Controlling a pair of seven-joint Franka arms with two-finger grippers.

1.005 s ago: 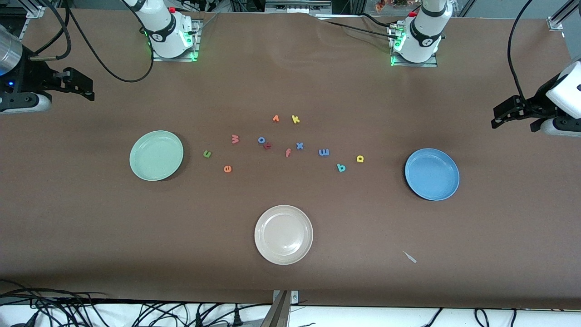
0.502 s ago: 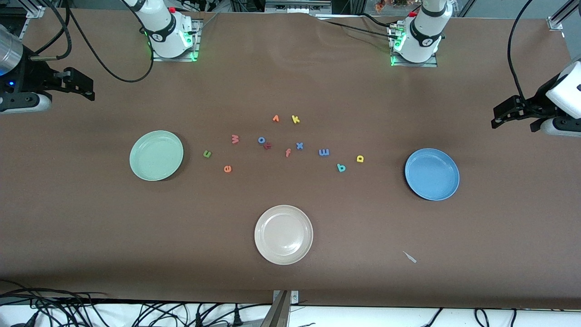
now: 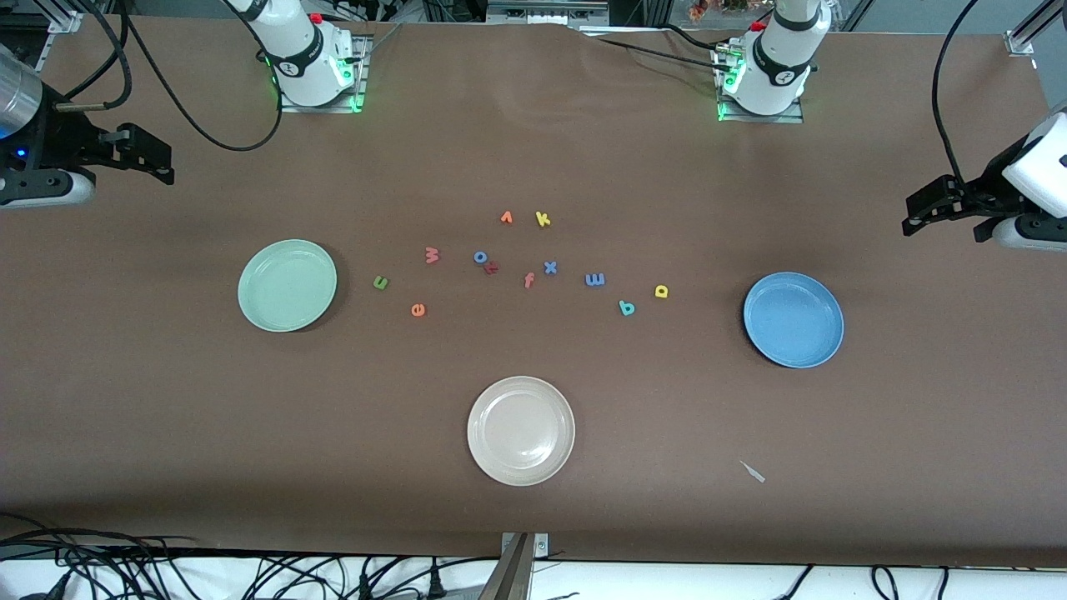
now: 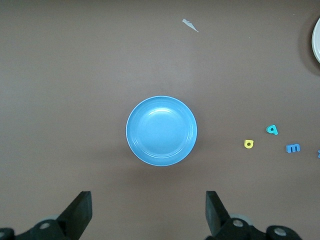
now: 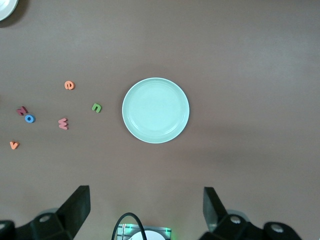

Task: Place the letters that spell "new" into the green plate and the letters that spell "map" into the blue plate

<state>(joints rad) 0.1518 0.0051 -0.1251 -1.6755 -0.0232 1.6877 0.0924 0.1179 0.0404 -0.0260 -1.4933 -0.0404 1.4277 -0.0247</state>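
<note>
My left pincer point(image 3: 917, 218) hangs at the left arm's end of the counter point(image 3: 533, 500), its 2 fingers point(image 4: 80, 212) spread wide with nothing between them. My right pincer point(image 3: 158, 162) hangs at the right arm's end, likewise wide apart and holding nothing.

The green plate point(image 3: 288, 285) sits toward the right arm's end with nothing in it. Just beside it lie the olive n point(image 3: 380, 282), the orange e point(image 3: 418, 310) nearer the front camera, and the pinkish w point(image 3: 432, 254) farther from it.

The blue plate point(image 3: 793, 320) sits toward the left arm's end, also holding nothing. Near it lie the yellow a point(image 3: 661, 291), the teal p point(image 3: 627, 308) and the blue m point(image 3: 595, 279), all apart from one another.

Between the 2 groups lie 6 more letters, and a white plate point(image 3: 521, 430) sits nearer the front camera than all the letters.
</note>
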